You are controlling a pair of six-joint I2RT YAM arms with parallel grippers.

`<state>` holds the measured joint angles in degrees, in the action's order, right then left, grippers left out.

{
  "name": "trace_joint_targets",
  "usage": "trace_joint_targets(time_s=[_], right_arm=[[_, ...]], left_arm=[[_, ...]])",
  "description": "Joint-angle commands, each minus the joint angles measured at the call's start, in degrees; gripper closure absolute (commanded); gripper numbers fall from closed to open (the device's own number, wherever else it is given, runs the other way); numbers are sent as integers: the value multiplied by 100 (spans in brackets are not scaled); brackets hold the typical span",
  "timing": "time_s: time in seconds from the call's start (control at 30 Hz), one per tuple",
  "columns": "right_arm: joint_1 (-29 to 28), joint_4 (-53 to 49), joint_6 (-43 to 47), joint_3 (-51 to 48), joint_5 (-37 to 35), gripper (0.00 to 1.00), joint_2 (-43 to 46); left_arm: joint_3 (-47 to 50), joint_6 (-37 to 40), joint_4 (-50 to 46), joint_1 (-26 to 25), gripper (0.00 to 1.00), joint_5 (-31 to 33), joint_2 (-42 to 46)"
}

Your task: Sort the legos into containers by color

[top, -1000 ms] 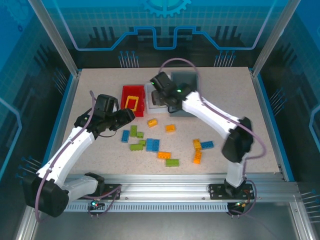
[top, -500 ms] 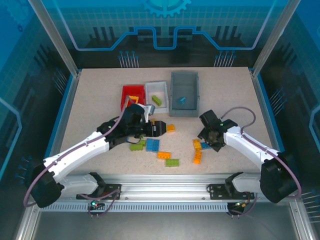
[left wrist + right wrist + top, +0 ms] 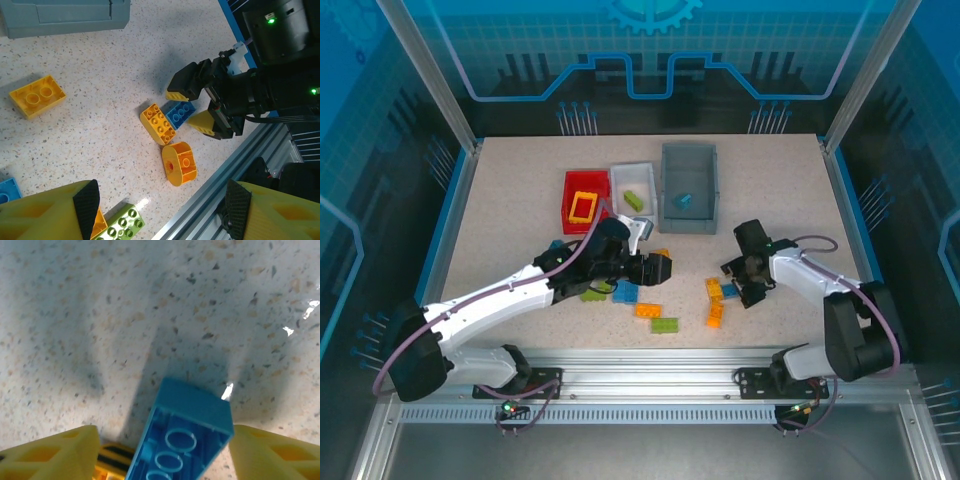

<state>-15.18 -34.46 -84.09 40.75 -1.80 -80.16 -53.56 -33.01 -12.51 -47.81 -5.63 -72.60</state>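
The left arm (image 3: pixel 500 295) stretches low across the table (image 3: pixel 510 190) from the near left corner to the middle. Its left gripper (image 3: pixel 658 268) hangs over the scattered legos (image 3: pixel 638 300), jaws wide apart with nothing between them. The right arm (image 3: pixel 820 285) folds at the elbow and points leftward. The right gripper (image 3: pixel 191 109) is down at the tabletop, jaws spread either side of a blue brick (image 3: pixel 182 435) that lies on the table, with a gap beside it. At the far side the grey bin (image 3: pixel 688 149) holds a blue piece, the white bin (image 3: pixel 630 168) a green one, and the red bin (image 3: pixel 567 200) a yellow one. An orange brick (image 3: pixel 158 122) sits just beside the blue brick, near a rounded orange piece (image 3: pixel 179 162).
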Motion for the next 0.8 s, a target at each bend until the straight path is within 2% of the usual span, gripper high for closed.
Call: trace_joint_targets(time_s=[0.0,0.1,0.2,0.3,0.4,0.5,0.6,0.77], right_arm=[[121,139,-190,-164,200,38,-53],[131,255,-198,-242,180,49,-107],[129,298,-73,-226,128,69,-66],[-65,122,405,109,-427,77,320],[-652,-110,1366,909,-1407,77,596],[-1259,-291,2423,2033,-2077,76,243],[-1516,-577,3103,3228,-2212,76,-649],[-1438,-874,3665,4814,-2258,77,-2220]], left_arm=[[-128,102,118,-50,29,140,103],[-146,102,77,-45,29,190,135],[-189,83,-3,-53,29,315,207],[-200,18,-120,-54,30,578,386],[-201,-81,-316,-52,30,1014,639],[-233,-167,-551,-44,30,1431,823],[-282,-260,-771,-35,30,1804,919],[-376,-318,-845,-18,30,1902,930]])
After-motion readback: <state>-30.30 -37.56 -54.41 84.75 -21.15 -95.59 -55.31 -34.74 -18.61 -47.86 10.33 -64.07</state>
